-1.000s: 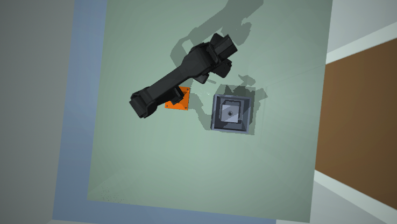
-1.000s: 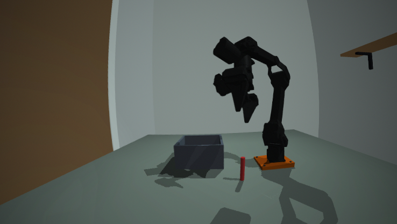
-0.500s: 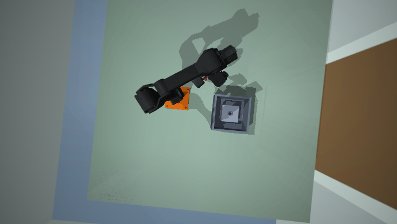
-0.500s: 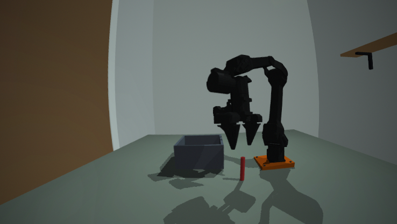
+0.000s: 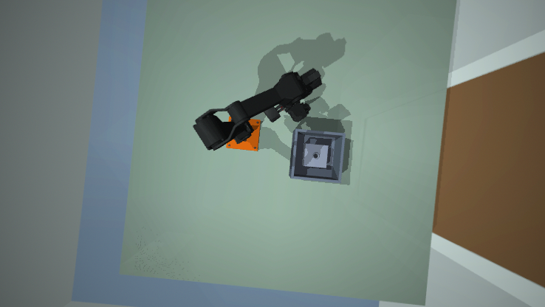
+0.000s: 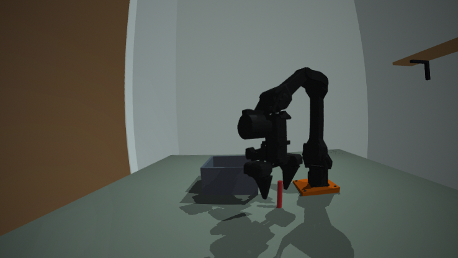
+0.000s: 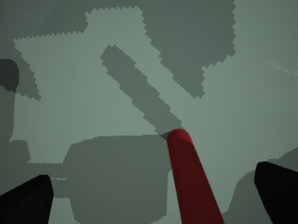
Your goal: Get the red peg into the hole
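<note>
The red peg [image 6: 279,194] [image 7: 192,180] stands upright on the table. My gripper [image 6: 275,193] [image 7: 156,182] is open and points down over it. In both the exterior view and the wrist view the peg shows between the fingers, nearer the right finger in the wrist view, with a gap on each side. The peg's upper end runs out of the wrist view's bottom edge. In the top view the arm mostly hides it. The open grey box [image 5: 342,156] [image 6: 224,179] has a pale plate [image 5: 322,161] with an empty round hole [image 5: 315,155] inside.
The arm's orange base plate [image 5: 252,145] [image 6: 320,190] is left of the box in the top view. The box walls stand close to the gripper, partly behind it in the exterior view. A wooden shelf [image 6: 432,53] is on the wall at the right.
</note>
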